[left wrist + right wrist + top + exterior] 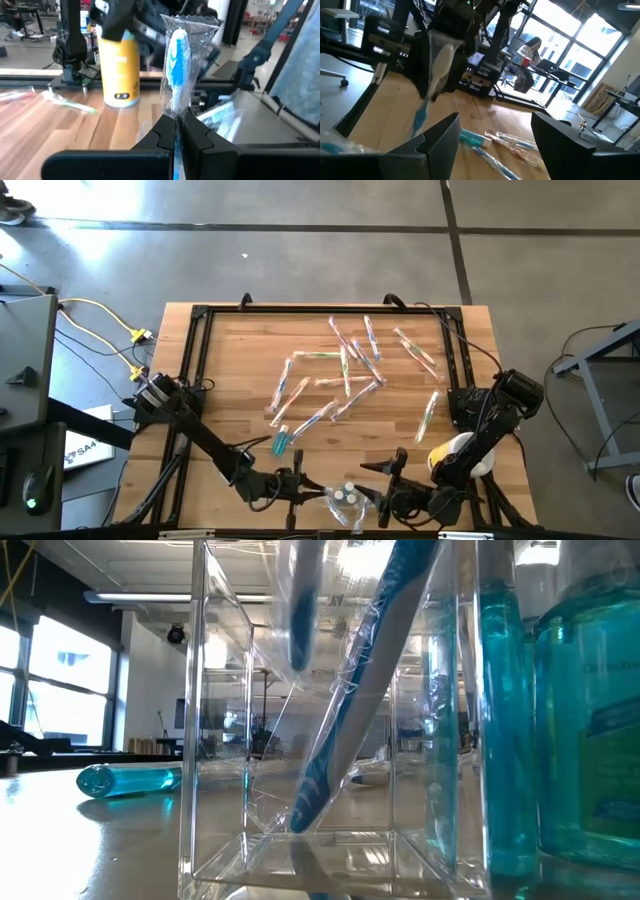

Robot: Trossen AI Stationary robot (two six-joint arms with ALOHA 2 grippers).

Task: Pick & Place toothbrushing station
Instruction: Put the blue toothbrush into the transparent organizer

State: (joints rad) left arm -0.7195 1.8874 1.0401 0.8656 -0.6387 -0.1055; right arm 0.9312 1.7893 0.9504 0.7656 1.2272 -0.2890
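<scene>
Left gripper (176, 142) is clenched on a blue-and-white toothbrush in clear plastic wrap (177, 65), held upright bottom-centre of the high view so it drops into the clear acrylic holder (215, 790). Right gripper (492, 137) waits alongside, spread wide and empty.

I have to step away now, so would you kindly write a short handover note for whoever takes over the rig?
Left gripper: shut on a wrapped blue toothbrush, held over the clear holder at the table's near edge.
Right gripper: open, empty, waiting beside the holder.
Done: one brush picked; the low view shows its end down inside the holder, not yet released.
Left: many wrapped toothbrushes lie mid-table, a teal tube nearer the front.
</scene>
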